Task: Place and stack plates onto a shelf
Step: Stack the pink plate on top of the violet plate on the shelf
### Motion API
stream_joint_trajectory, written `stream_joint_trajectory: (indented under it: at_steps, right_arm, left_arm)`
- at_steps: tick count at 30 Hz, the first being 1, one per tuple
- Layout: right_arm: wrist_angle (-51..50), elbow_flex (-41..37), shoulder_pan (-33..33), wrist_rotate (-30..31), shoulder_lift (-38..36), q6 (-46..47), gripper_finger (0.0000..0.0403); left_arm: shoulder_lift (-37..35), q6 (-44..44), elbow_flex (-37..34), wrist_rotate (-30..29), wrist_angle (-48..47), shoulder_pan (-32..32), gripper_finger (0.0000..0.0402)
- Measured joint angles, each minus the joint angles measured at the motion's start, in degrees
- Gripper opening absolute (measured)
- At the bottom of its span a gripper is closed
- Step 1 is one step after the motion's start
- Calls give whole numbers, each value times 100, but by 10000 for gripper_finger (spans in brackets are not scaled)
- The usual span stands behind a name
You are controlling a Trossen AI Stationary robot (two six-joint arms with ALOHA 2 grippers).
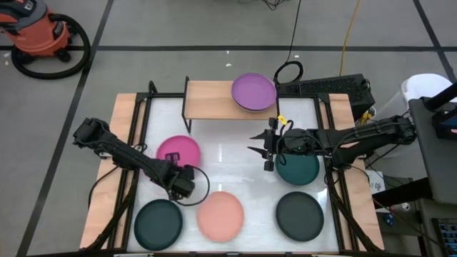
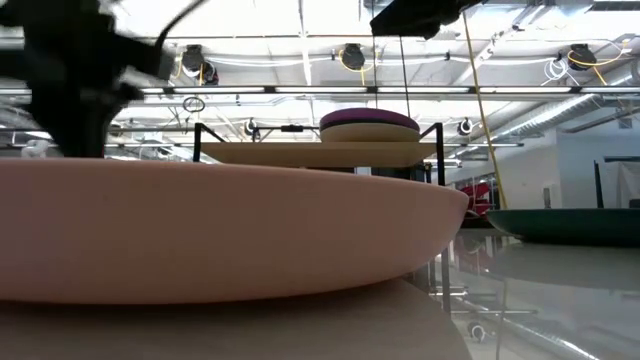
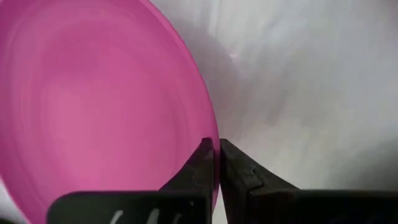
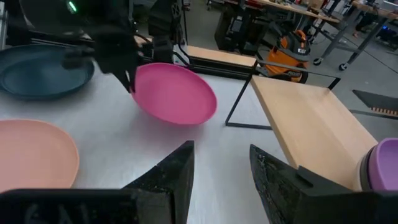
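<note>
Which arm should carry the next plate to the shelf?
Left. Its gripper is already shut on the magenta plate's rim and tilts it off the table. The right gripper hangs open and empty near the teal plate, short of the shelf.

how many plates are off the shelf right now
5: magenta plate tilted in the left gripper, salmon plate, dark teal plates, black plate on the table. More may be hidden.
</note>
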Motion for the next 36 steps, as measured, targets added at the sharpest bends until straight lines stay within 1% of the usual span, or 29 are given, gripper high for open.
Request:
stream_joint_trajectory:
  at_steps: [2,4,5,8,10,12,14,16,17,19,22,24,26,28,30,32,36]
  right_arm:
    - [-2,0,0,0,0,-1,139]
    - [9,0,0,0,-6,-26,139]
    - [16,0,0,1,-21,-48,139]
    - [146,0,0,5,-39,-68,139]
    - [211,0,0,40,-86,-151,139]
    - [342,0,0,185,-148,-263,139]
    - [330,0,30,316,-276,-321,139]
    - [376,0,35,425,-429,-365,139]
    - [402,0,36,447,-521,-376,139]
    - [398,0,69,442,-722,-354,139]
    - [428,0,96,439,-971,-311,139]
    - [419,0,157,439,-1112,-313,139]
    - [422,0,204,435,-1261,-355,139]
    - [425,0,254,435,-1392,-477,139]
    - [426,0,267,435,-1502,-558,139]
    - [421,0,264,435,-1592,-556,139]
    - [356,2,264,435,-1652,-424,139]
  left_arm:
    - [0,506,333,-149,-77,-89,10]
    - [0,1141,678,-444,-83,-187,10]
    - [0,1498,836,-690,-146,-233,10]
    - [-4,2788,1189,-1693,-440,-242,10]
    - [-2,3695,1390,-2351,-358,-107,10]
    - [-3,4528,1588,-2868,-244,159,12]
    - [-4,5291,1819,-2984,12,570,16]
    - [-2,6072,2076,-2822,433,1103,19]
    - [-5,6471,2185,-2612,670,1393,19]
    - [-6,7220,2375,-2021,1248,1995,20]
    - [0,8084,2615,-915,2054,2863,22]
    - [-7,8322,2699,-237,2569,3363,23]
    - [35,8142,2706,339,3029,3760,23]
    - [227,8001,2715,813,3426,4054,20]
    - [481,8091,2697,1011,3507,4241,14]
    - [749,8215,2721,1054,3709,4311,11]
    - [1126,8199,2946,1079,3764,4334,16]
